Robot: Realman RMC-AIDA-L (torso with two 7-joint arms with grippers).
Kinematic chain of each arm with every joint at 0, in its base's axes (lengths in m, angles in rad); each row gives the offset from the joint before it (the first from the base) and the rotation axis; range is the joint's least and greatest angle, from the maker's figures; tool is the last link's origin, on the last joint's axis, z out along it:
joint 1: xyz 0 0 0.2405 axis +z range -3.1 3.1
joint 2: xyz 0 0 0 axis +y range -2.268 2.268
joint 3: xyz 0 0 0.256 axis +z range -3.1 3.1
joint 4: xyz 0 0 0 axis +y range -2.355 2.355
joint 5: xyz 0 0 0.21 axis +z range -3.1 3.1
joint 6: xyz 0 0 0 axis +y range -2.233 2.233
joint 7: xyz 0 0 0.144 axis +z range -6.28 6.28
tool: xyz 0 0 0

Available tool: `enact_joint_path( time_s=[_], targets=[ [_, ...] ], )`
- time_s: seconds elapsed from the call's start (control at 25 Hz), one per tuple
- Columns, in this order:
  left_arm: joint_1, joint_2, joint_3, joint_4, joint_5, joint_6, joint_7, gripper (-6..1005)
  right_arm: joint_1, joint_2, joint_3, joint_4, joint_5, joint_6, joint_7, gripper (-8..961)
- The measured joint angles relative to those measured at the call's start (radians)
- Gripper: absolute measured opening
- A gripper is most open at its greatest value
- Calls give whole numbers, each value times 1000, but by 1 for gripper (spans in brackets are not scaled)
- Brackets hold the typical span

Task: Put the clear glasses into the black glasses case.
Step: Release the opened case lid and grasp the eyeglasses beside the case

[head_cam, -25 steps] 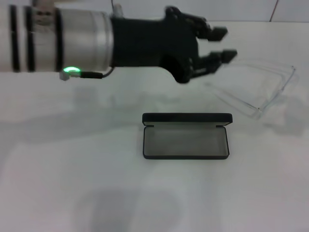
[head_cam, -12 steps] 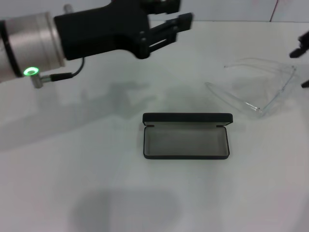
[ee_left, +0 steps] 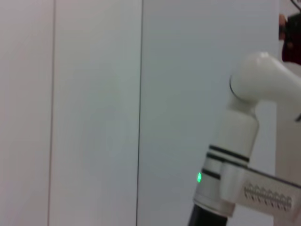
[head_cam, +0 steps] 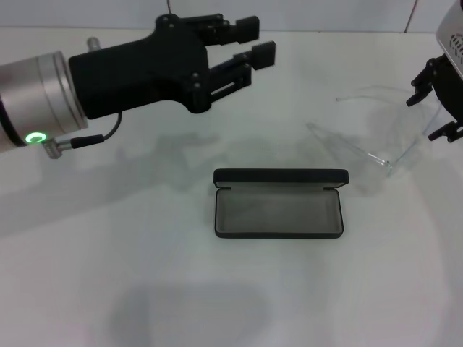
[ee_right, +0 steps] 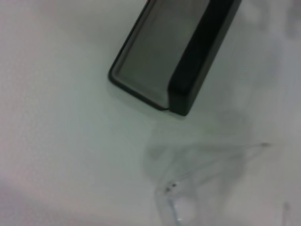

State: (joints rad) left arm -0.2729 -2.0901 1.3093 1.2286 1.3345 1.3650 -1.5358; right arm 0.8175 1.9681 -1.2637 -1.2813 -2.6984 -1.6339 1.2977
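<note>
The black glasses case [head_cam: 278, 203] was found lying open on the white table [head_cam: 145, 275], its lid raised at the far side and its grey lining exposed and empty. The clear glasses [head_cam: 383, 130] were seen resting on the table beyond and to the right of the case, apart from it, with temple arms unfolded. The right gripper [head_cam: 436, 101] was observed at the right edge, just beside the front of the glasses, its fingers spread apart and nothing clamped between them. The left gripper [head_cam: 249, 52] was held above the table on the far left side, well apart from the glasses, its fingers separated and nothing held.

In the right wrist view, a corner of the case [ee_right: 176, 56] and part of the glasses [ee_right: 207, 174] were visible.
</note>
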Motion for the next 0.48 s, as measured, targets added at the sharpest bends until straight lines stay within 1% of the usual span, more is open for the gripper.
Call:
enact_joint_path(
  time_s=[0.36, 0.48],
  targets=[
    [10, 1, -26, -24, -15, 5, 14, 362, 0, 9, -15, 72, -37, 33, -4, 580],
    [3, -1, -26, -43, -15, 5, 36, 361, 14, 18, -23, 122, -68, 62, -8, 581]
  ],
)
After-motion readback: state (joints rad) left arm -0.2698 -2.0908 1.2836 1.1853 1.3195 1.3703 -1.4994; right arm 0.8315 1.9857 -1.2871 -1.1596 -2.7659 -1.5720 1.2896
